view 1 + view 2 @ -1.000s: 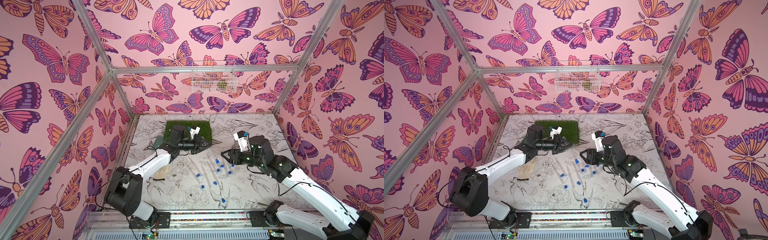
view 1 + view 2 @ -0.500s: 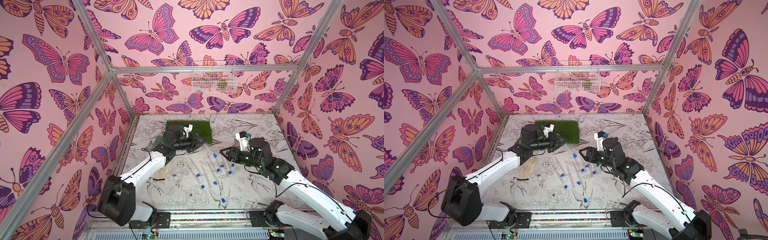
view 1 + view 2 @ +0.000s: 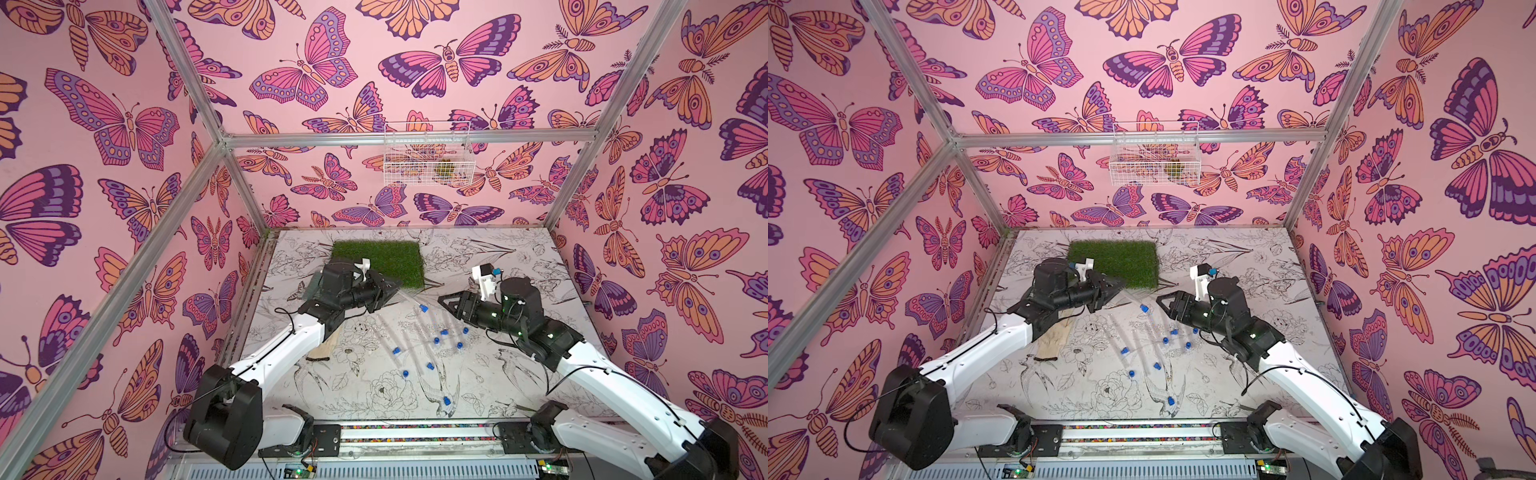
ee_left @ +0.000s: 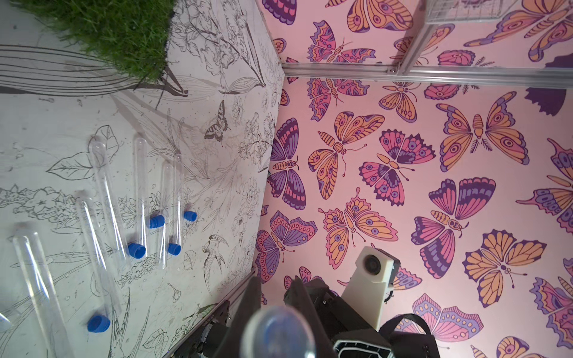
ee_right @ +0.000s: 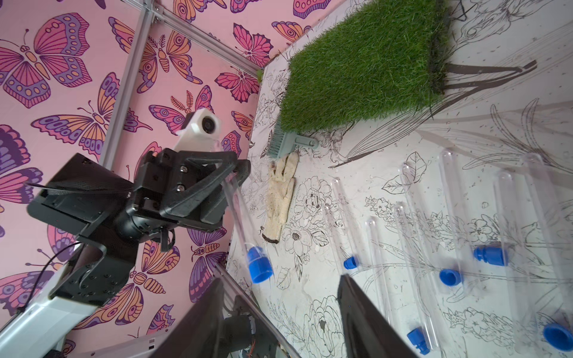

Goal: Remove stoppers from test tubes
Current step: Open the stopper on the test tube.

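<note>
Left hand (image 3: 395,286) clenched on a capped test tube (image 3: 409,298), right hand (image 3: 446,300) spread empty beside its stopper (image 3: 423,308); other stoppers (image 3: 436,340) mid-frame already look loose on the table (image 3: 353,399)

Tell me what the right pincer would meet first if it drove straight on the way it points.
Most likely the blue stopper on the test tube held by the left pincer; it sits just ahead of the open right pincer, slightly off centre. Depth is unclear.

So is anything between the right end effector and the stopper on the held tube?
Nothing visible: open air only between the open right end effector and the stopper on the tube the left end effector holds.
</note>
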`<action>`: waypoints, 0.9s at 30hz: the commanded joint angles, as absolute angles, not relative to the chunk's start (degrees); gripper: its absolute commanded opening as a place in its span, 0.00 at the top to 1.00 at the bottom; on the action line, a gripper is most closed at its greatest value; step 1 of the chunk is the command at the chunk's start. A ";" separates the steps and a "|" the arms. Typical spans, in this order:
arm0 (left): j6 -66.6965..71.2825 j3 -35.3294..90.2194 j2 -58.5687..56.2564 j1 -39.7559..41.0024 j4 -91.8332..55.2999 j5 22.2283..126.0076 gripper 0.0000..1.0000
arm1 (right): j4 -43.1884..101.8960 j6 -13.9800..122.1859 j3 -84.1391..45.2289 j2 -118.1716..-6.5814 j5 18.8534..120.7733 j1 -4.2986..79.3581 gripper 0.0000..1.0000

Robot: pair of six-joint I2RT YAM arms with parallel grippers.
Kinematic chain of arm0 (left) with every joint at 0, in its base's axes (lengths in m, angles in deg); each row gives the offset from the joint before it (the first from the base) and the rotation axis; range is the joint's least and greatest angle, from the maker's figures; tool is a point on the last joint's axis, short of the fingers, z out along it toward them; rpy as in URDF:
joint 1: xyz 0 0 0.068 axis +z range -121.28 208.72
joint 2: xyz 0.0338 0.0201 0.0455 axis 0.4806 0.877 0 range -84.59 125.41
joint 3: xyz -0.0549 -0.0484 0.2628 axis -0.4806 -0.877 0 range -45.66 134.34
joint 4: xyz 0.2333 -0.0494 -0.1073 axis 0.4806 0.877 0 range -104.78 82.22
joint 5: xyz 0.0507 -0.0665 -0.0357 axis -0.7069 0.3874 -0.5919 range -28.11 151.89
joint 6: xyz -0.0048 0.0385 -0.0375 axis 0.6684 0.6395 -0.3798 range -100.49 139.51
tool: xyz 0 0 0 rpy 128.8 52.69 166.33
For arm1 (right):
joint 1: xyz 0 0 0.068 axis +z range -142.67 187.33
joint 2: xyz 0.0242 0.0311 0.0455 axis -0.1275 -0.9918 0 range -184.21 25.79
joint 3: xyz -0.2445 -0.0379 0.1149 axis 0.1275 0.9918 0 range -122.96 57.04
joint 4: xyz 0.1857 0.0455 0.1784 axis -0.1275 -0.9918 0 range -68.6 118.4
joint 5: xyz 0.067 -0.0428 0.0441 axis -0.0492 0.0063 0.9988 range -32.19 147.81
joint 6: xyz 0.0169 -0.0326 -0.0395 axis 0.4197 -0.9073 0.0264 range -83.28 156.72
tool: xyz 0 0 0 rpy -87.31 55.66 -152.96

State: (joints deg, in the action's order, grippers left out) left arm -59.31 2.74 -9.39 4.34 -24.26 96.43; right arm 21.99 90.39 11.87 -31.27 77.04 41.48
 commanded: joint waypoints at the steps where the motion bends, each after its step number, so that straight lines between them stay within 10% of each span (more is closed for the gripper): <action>1: -64.75 -0.17 -10.98 4.98 -26.06 93.40 0.96 | 24.82 92.33 12.26 -32.14 79.59 41.16 0.39; 27: -71.37 -8.83 -20.78 6.12 -23.40 86.06 0.96 | 36.93 102.20 10.99 -45.68 90.41 43.90 0.42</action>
State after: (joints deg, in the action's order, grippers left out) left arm -71.01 -7.79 -19.77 5.59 -23.71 87.12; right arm 33.64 100.62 11.89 -44.76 88.99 42.88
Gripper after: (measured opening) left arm 0.175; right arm 0.584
